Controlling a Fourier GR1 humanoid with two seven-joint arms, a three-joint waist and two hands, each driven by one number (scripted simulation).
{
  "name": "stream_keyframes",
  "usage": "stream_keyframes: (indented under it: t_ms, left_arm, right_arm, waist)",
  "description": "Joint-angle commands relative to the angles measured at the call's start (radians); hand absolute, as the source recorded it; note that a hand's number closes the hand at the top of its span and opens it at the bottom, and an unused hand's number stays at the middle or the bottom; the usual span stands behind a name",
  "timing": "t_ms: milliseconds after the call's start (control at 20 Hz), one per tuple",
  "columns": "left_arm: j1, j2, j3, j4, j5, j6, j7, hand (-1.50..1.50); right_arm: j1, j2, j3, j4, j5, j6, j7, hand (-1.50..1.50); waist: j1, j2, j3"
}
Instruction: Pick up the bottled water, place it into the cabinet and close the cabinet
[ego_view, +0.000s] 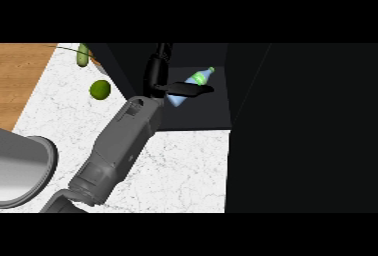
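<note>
The bottled water (198, 78) is a clear blue bottle with a green label and green cap. It lies tilted, cap toward the upper right, within the dark opening of the cabinet (207, 114). My left hand (156, 75) reaches into that opening from the lower left. Its thumb crosses the bottle's lower body and its fingers stretch up along the bottle's left side, but the hand is open. The bottle's base shows below the thumb. My right hand does not show.
A broad black cabinet panel (303, 125) fills the right side. On the white marble counter (184, 170) sit a lime (100, 89) and a long green vegetable (83, 55) at upper left. A grey metal pan (22, 170) lies at the left edge.
</note>
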Motion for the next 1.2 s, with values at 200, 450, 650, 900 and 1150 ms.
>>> stream_keyframes:
  t_ms: [200, 450, 650, 900, 1150]
  left_arm:
    - [0.268, 0.056, -0.033, -0.266, 0.074, -0.101, 0.044, -1.50]
    - [0.390, 0.035, -0.112, -0.505, 0.115, -0.056, 0.150, -1.50]
    - [0.515, 0.068, -0.179, -0.752, 0.120, -0.025, 0.258, -1.50]
    - [0.750, 0.065, -0.302, -1.110, 0.074, 0.062, 0.335, -1.50]
    - [0.940, 0.139, -0.384, -1.404, 0.074, 0.067, 0.466, -1.50]
  right_arm:
    - [-0.001, -0.008, -0.020, -0.046, -0.018, -0.028, 0.052, -1.50]
    - [-0.002, 0.017, 0.024, -0.042, 0.025, -0.055, 0.049, -1.50]
    - [0.046, -0.003, 0.031, -0.035, 0.013, -0.025, 0.010, -1.50]
    - [-0.010, -0.012, 0.006, -0.050, 0.005, -0.037, 0.060, -1.50]
    - [0.064, -0.046, 0.080, -0.094, 0.094, -0.028, 0.010, -1.50]
  waist:
    - [0.059, -0.018, -0.008]
    - [0.064, -0.018, -0.008]
    - [0.067, -0.022, -0.007]
    - [0.056, -0.014, -0.007]
    - [0.034, -0.012, -0.007]
